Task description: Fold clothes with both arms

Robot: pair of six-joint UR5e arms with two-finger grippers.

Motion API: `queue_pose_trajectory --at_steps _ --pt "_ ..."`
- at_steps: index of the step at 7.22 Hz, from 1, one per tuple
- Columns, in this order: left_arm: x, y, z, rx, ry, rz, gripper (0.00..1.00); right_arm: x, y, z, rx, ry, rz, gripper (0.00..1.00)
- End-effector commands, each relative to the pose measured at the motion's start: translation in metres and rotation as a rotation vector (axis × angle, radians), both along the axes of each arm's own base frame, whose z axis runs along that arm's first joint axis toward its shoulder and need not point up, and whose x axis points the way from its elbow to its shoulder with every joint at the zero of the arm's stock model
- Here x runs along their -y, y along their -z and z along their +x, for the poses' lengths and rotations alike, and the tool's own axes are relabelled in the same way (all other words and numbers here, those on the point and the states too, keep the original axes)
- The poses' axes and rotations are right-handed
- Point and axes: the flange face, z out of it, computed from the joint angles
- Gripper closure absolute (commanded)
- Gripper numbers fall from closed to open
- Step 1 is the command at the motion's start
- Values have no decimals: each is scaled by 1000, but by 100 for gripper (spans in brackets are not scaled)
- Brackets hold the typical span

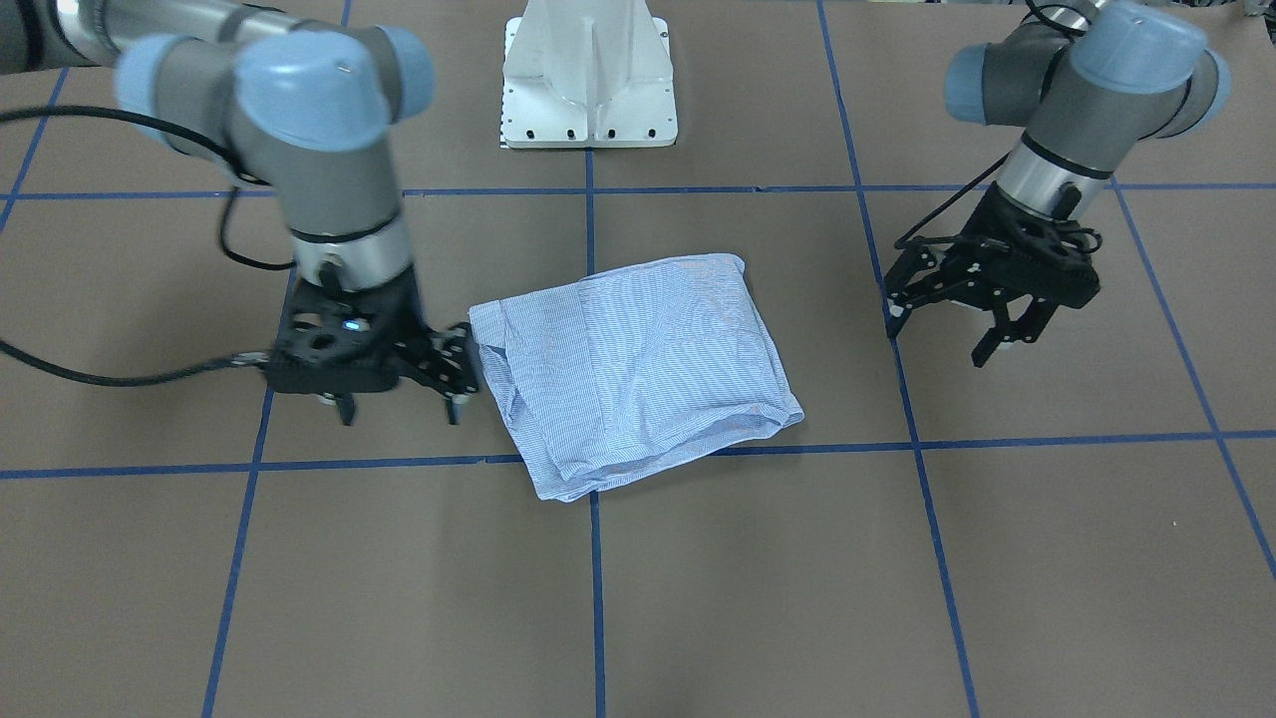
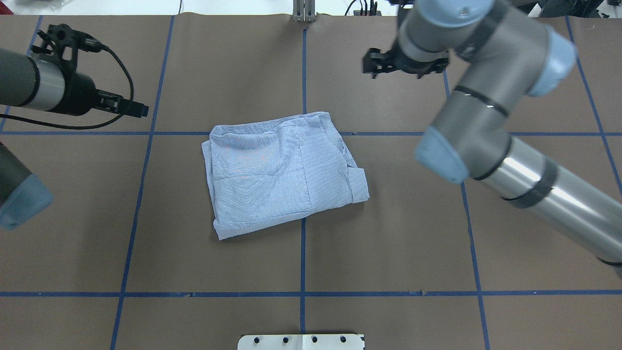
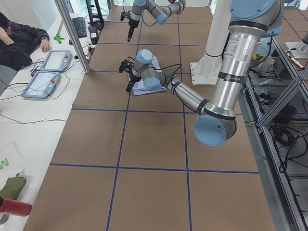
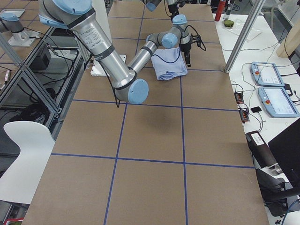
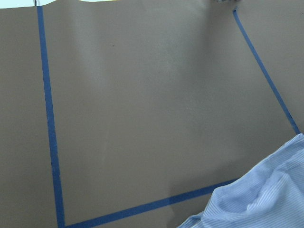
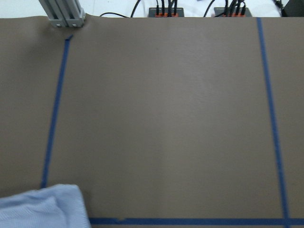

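In your front-facing view, the folded light blue striped shirt (image 1: 638, 374) lies mid-table. The right gripper (image 1: 401, 412) hangs just beside its edge with jaws apart and empty. The left gripper (image 1: 937, 341), also spread and empty, is well apart. Overhead, the shirt lies across a blue tape line (image 2: 303, 68).

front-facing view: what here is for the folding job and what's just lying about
Job:
shirt, folded on the table
left gripper, open
right gripper, open, beside the shirt

Lying about:
white pedestal base
blue tape lines
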Motion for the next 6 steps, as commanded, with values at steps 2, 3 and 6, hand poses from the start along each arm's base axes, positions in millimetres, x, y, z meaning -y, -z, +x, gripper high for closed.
queue_pose_trajectory --at_steps 2,3,6 --pt "12 -63 -139 198 -103 175 0 -32 -150 250 -59 298 109 0" --pt "9 -84 -179 248 -128 196 0 -46 -208 319 -68 342 125 0" --pt "-27 -159 -287 292 -118 116 0 -150 -360 412 32 243 -119 0"
